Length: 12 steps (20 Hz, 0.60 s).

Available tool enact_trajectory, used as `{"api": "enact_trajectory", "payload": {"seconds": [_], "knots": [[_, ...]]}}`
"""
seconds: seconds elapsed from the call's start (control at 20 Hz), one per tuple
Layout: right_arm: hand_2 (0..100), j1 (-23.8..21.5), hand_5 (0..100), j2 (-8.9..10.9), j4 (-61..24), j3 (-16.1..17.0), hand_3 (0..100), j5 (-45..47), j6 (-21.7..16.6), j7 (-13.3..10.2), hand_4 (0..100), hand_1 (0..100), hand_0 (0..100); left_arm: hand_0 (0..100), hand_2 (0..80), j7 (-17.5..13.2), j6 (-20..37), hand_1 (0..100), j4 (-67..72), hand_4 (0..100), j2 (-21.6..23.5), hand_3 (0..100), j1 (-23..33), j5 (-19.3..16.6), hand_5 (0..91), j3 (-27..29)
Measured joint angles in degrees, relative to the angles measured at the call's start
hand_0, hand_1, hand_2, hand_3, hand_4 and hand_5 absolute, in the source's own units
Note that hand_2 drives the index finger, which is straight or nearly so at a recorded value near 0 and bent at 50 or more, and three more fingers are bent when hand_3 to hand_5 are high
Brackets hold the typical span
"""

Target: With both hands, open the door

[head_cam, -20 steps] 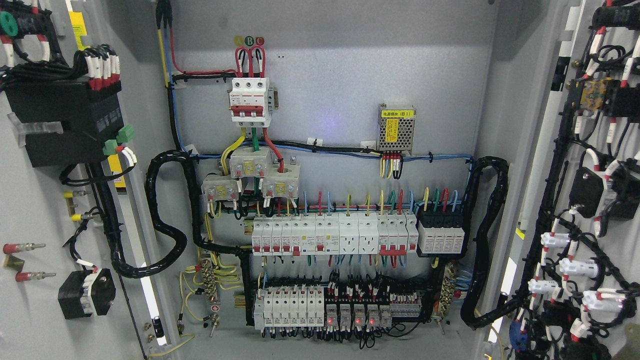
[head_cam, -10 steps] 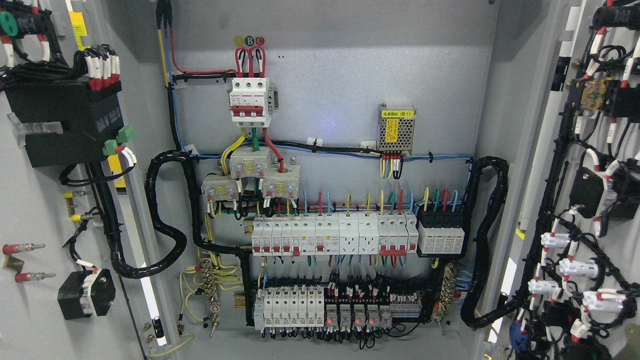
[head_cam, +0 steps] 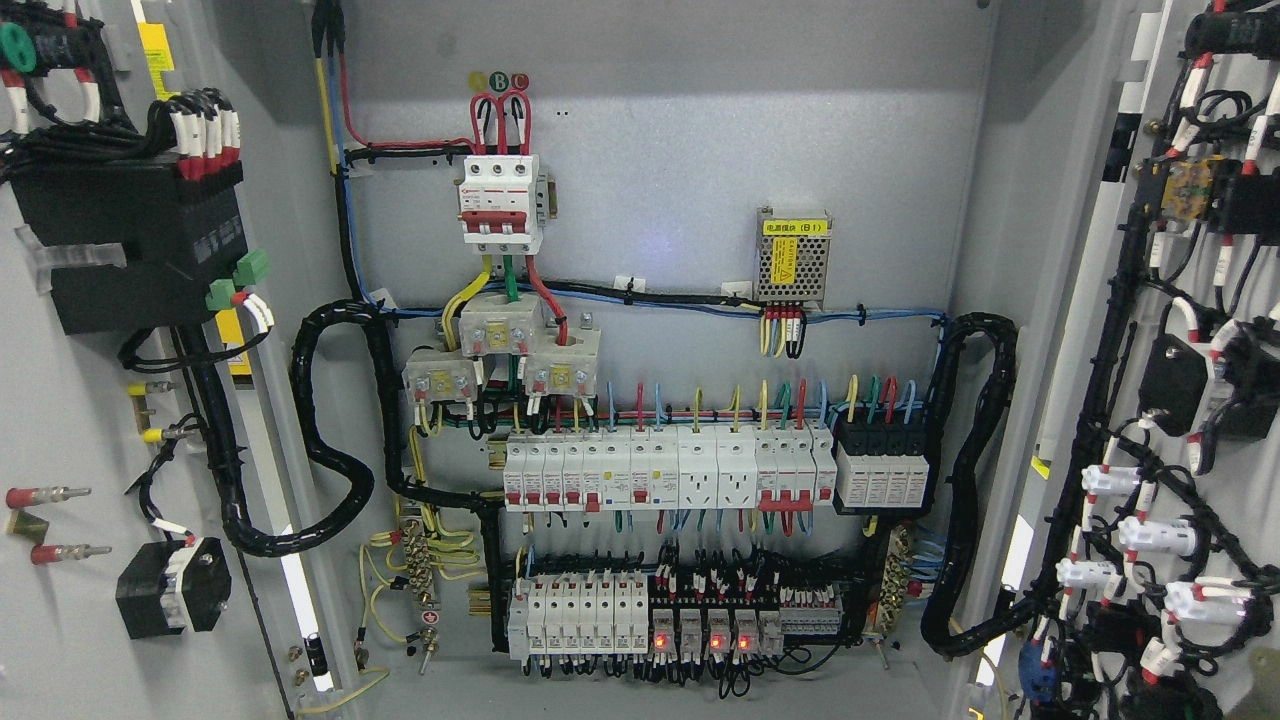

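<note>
I am seeing both doors, left door [head_cam: 70, 620] and right door [head_cam: 1110, 330], standing swung wide either side of the backplate [head_cam: 700, 150], so I am judging the opening done; neither hand is showing, so I cannot tell their fingers.

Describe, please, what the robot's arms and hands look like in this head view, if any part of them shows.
Neither arm nor hand shows here, so their colours, shapes and cabling cannot be described. The view holds only the open cabinet: the left door and right door swung wide, and the back panel with its breakers and wiring.
</note>
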State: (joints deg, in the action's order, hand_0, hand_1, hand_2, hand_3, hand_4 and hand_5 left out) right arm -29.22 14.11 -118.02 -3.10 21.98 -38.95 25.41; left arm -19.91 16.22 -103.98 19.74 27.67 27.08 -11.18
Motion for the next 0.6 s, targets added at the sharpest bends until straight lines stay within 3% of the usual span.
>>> {"api": "enact_trajectory", "payload": {"seconds": [0.25,0.6], "knots": [[4,1.8,0,0.11,-0.6,1.1,0,0.0,-0.5,-0.1,0,50,0,12,0.0,-1.8,4.6,56,-4.4,0,1.2,0,0.4,0.0,0.0,2.6],[4,3.5,0,0.02,-1.1,3.0,0,0.3,0.3,-0.1,0,50,0,12,0.0,-3.5,5.8,56,-7.9,0,0.9,0,0.4,1.3,0.0,7.2]]}}
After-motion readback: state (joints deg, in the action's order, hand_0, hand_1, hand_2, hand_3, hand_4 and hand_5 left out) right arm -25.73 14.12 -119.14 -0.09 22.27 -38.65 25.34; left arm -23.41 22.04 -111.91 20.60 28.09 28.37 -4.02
